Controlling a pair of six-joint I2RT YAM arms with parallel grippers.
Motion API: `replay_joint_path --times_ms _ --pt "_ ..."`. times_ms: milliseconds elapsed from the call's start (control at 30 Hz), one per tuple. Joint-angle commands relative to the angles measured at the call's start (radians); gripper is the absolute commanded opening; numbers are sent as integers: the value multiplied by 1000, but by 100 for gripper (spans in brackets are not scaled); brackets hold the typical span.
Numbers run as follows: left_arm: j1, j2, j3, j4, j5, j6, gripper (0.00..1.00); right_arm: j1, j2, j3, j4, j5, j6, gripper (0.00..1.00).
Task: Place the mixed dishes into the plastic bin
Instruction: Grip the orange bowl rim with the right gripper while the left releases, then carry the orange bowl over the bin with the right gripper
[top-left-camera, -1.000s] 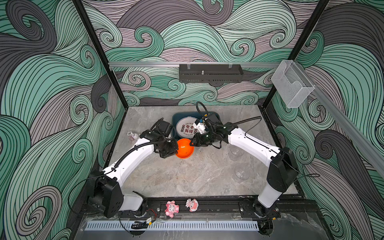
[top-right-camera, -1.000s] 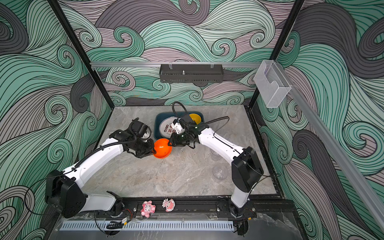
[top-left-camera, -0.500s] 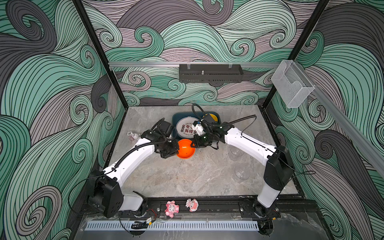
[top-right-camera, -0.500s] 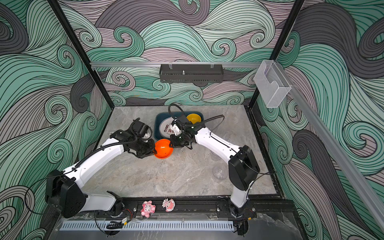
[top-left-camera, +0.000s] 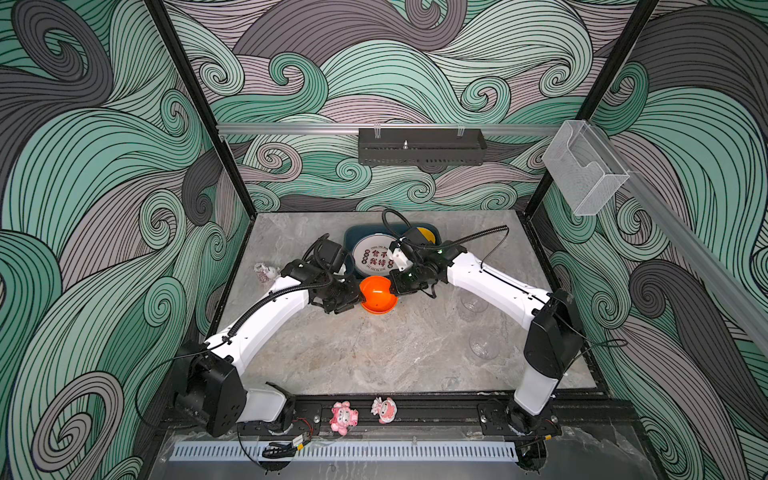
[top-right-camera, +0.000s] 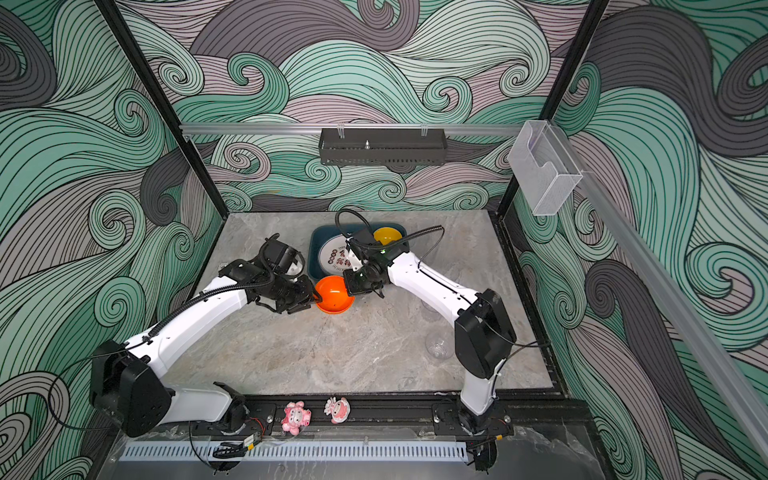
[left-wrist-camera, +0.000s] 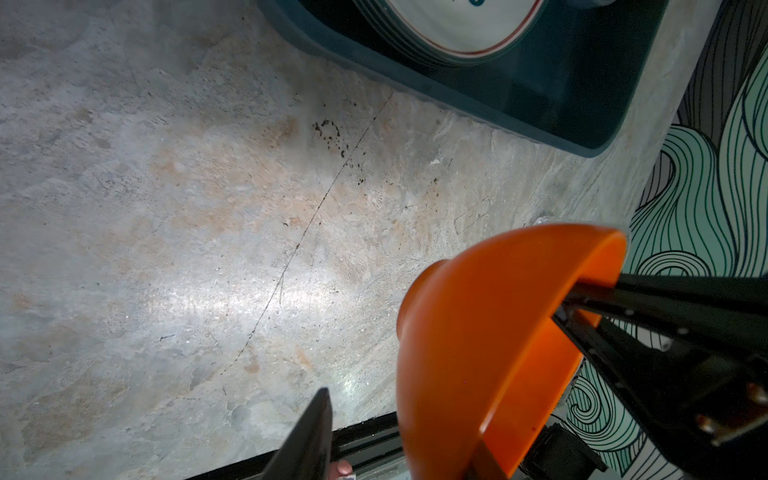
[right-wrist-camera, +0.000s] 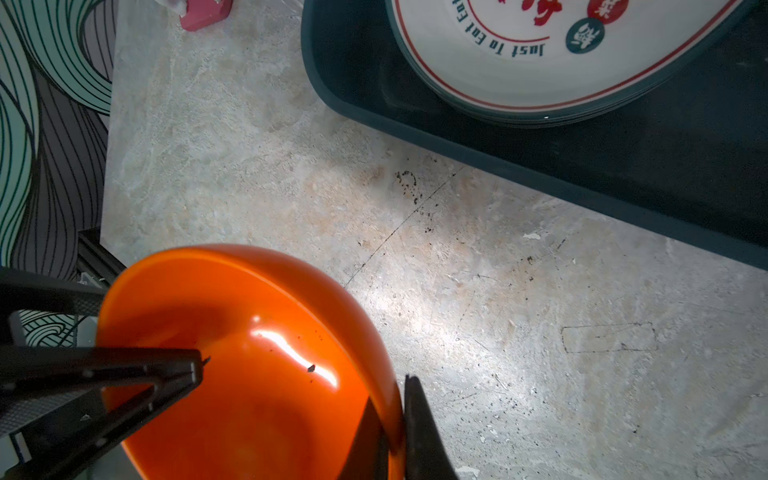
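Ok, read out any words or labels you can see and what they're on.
"Just To Eat", around the plate in the bin, right wrist view; more letters follow, cut off.
"食不" over "我待", plate middle, in a top view; partly covered.
Round badges on the plate: unreadable.
Nothing else legible.

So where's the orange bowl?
In both top views the orange bowl is held by the right gripper, centre of the scene, just in front of the plastic bin.

plate (right-wrist-camera: 498, 75) | rim text: "Just To Eat…", seemingly | red Chinese lettering
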Motion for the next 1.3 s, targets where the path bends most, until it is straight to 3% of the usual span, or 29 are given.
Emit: replay_joint_path --times_ms 0,533,1267 --pt "0 -36 25 -45 -37 -3 47 -7 6 46 -51 81 -36 5" --pt "9 -146 -52 49 -43 -9 53 -31 13 83 -132 255 -123 4" --pt "43 -211 -159 12 -58 -9 53 -249 93 262 -162 277 -125 4"
